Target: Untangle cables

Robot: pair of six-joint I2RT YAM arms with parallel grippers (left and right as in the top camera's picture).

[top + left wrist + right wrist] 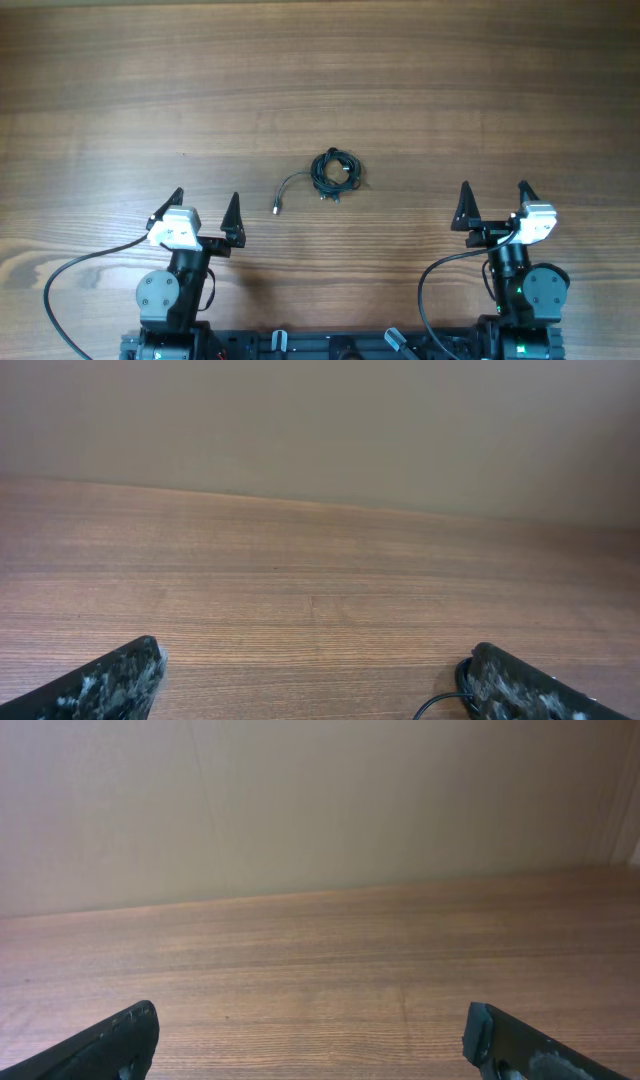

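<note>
A small tangled bundle of black cables [335, 171] lies at the middle of the wooden table, with one loose end [281, 196] trailing to its left and ending in a small plug. My left gripper [205, 204] is open and empty at the front left, well left of the bundle. My right gripper [494, 194] is open and empty at the front right. In the left wrist view a bit of black cable [440, 702] shows beside the right finger; the gripper [318, 672] holds nothing. The right wrist view shows open fingers [312, 1032] over bare wood.
The wooden table [320, 80] stretches wide behind the bundle. A plain beige wall [320, 420] stands beyond the far edge. Each arm's own black cable [70, 275] loops near its base at the front.
</note>
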